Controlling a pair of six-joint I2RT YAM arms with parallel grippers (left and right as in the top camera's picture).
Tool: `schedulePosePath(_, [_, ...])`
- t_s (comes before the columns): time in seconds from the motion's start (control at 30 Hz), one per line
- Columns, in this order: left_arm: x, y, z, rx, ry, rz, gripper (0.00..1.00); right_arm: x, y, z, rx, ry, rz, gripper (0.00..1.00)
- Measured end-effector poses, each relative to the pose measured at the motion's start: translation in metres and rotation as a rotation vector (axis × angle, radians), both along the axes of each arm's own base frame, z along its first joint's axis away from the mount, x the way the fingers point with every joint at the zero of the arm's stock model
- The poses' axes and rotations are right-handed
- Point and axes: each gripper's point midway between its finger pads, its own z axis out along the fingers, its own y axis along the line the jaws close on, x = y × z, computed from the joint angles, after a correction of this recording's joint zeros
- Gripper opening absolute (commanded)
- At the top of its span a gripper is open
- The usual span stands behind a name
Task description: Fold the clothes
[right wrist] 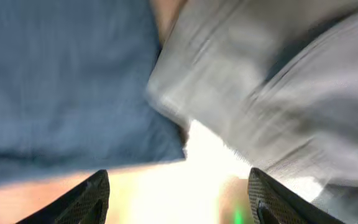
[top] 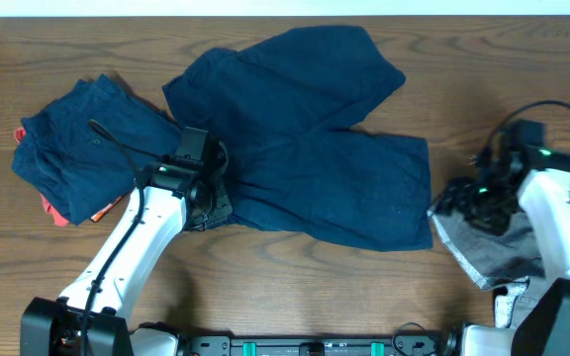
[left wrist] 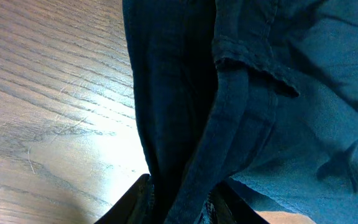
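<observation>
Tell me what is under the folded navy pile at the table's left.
A red-orange garment peeks out from under the navy pile along its lower-left edge. How far it reaches beneath, and whether anything else lies there, is covered.

Shows fingers (right wrist: pixel 92 196) spread wide above bright table (right wrist: pixel 197 162); beyond the left one navy shorts (right wrist: pixel 61 81), beyond the right a blurred grey garment (right wrist: pixel 278 93).
</observation>
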Motion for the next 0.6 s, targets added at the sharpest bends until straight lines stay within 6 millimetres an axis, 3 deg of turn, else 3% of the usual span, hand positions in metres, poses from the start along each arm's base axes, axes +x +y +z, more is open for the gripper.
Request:
schedulePosePath(0.3, [-0.010, 0.002, -0.001, 0.010, 0.040, 0.000, 0.28, -0.043, 0.043, -0.018, -0.006, 0.187, -0.063, 0.71])
schedulePosePath(0.47, [-0.011, 0.003, -0.002, 0.011, 0.044, 0.000, 0.25, -0.059, 0.046, -0.031, -0.029, 0.247, -0.158, 0.70])
schedulePosePath(0.6, [-0.011, 0.003, -0.002, 0.011, 0.044, 0.000, 0.25, -0.058, 0.045, -0.043, -0.038, 0.237, -0.234, 0.67])
